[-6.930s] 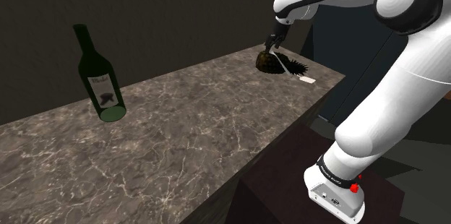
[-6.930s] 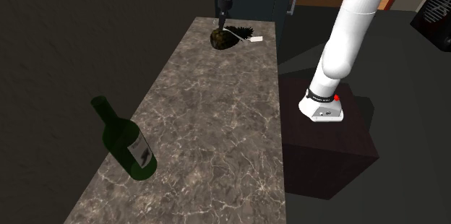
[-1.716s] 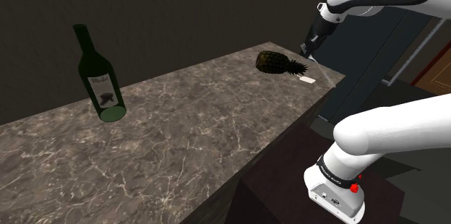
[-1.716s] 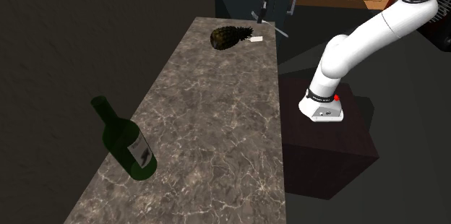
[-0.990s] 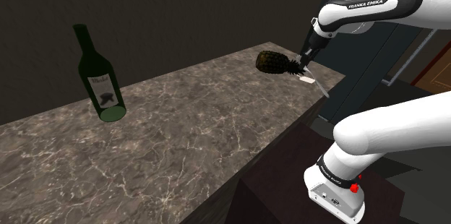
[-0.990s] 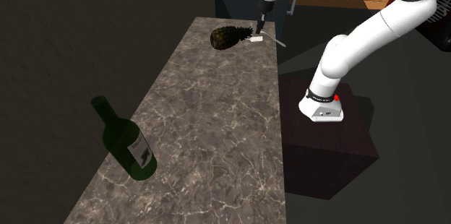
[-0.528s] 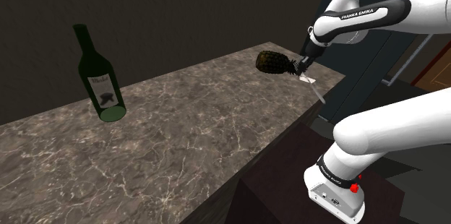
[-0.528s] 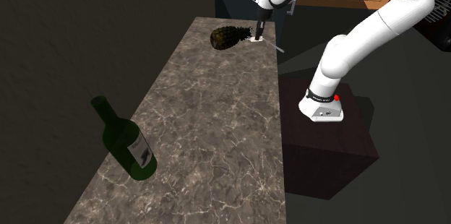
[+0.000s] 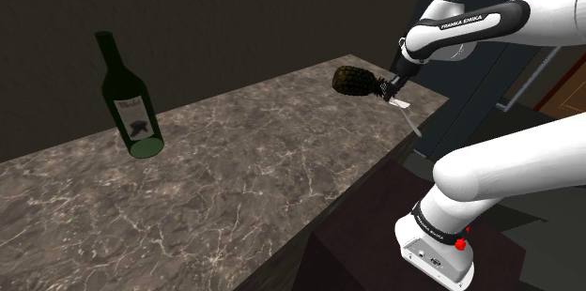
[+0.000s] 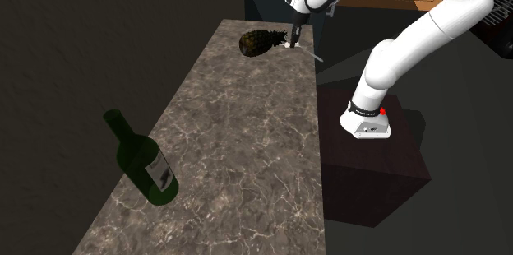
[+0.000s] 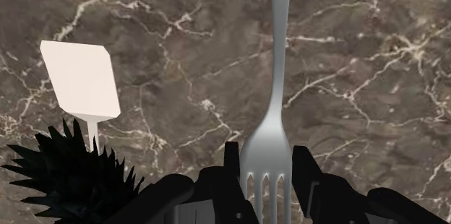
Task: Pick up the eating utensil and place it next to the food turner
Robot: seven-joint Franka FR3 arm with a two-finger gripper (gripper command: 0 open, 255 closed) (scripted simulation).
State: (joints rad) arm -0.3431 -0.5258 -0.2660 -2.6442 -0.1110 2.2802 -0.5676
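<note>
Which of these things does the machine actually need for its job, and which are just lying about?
Part of the job:
- fork, clasped in the pincer
- white food turner, lying on the counter

Just lying about:
- pineapple, its leaves over the turner's handle
- dark green bottle, far along the counter

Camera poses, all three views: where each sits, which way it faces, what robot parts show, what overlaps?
Shoulder view: beside the stand, looking down across the counter; bottle at its left, arm and gripper at its right.
Second exterior view: above the counter's bottle end, looking along it to the pineapple; arm and stand at its right.
Wrist view: on the hand, facing the counter; fingers clasp the fork, spatula beside.
Shared: all three show the fork and pineapple.
</note>
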